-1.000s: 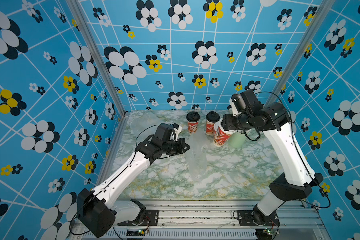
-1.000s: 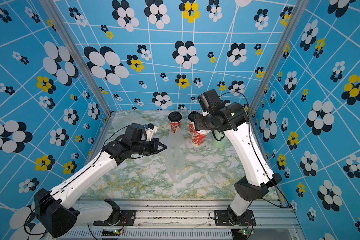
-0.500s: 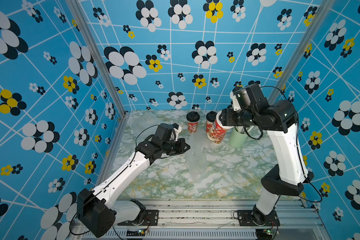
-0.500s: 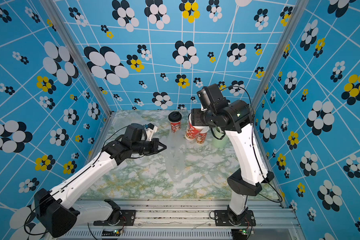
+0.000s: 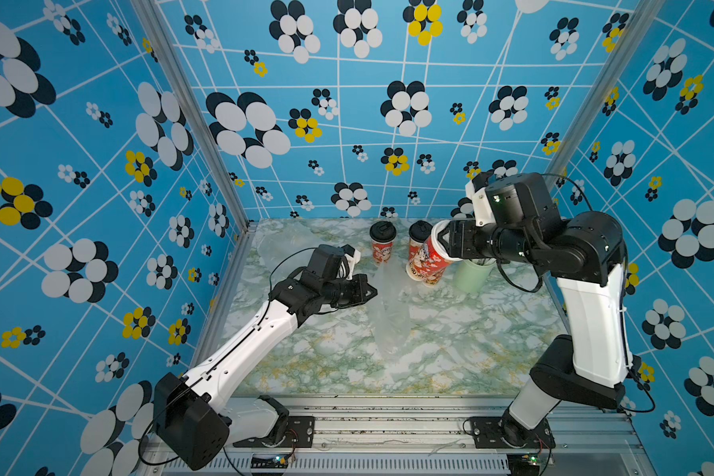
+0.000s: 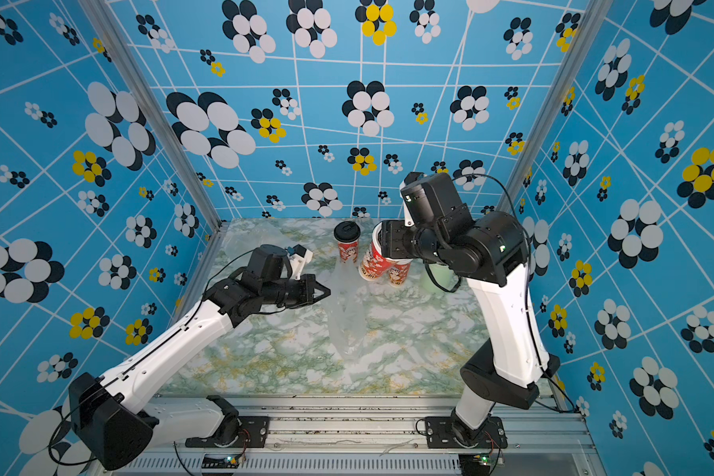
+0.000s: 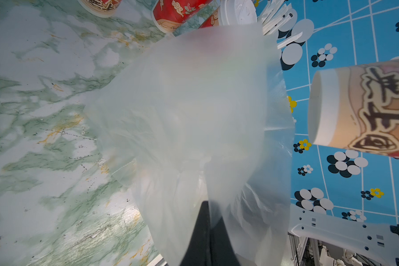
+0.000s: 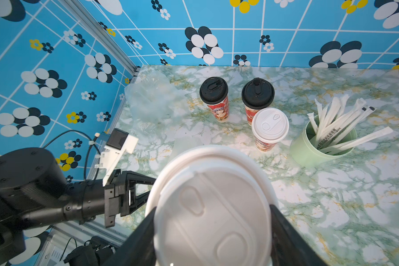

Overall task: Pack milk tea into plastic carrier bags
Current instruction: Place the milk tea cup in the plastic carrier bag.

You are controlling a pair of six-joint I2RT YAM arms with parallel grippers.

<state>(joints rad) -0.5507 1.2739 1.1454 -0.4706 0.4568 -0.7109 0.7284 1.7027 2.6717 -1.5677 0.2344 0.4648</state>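
My right hand [image 5: 444, 244] clamps a tilted white-lidded cup [image 5: 425, 261] in the air; my left hand [image 5: 369, 291], near it, is pinched shut on the clear bag [image 5: 390, 317].

The light is bright and even all over. Shadows under the cups [image 8: 214, 99] are soft and faint. The table [image 7: 97, 230] shines a little. The plastic bag [image 7: 194, 103] right at the left wrist camera looks foggy and blurry. The white-lidded cup [image 8: 212, 207] at the right wrist camera looks big and a bit soft. In both top views the wall [image 5: 79, 123] lines bend near the edges.
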